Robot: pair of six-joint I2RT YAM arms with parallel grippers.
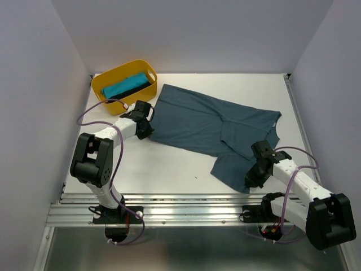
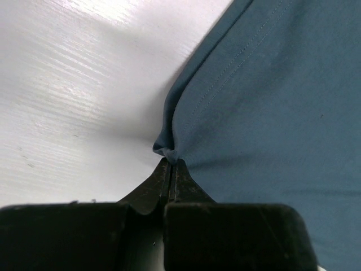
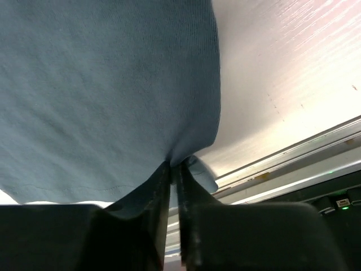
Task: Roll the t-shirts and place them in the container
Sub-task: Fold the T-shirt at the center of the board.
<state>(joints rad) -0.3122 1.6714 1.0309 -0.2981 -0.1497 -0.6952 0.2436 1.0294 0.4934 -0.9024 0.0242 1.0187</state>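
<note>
A large slate-blue t-shirt (image 1: 208,121) lies spread and slightly rumpled across the white table (image 1: 169,166). My left gripper (image 1: 148,131) is at the shirt's left edge. In the left wrist view this gripper (image 2: 170,161) is shut on a small pinch of the blue cloth (image 2: 271,101). My right gripper (image 1: 252,182) is at the shirt's near right corner, close to the table's front edge. In the right wrist view its tips (image 3: 175,165) pinch the blue cloth (image 3: 101,84). A turquoise t-shirt (image 1: 119,87) and a black t-shirt (image 1: 140,88) lie in the yellow tub.
The yellow tub (image 1: 115,72) stands at the back left corner, just beyond the left arm. Grey walls close in the table on three sides. A metal rail (image 1: 180,206) runs along the front edge, also visible beside the right gripper (image 3: 293,152).
</note>
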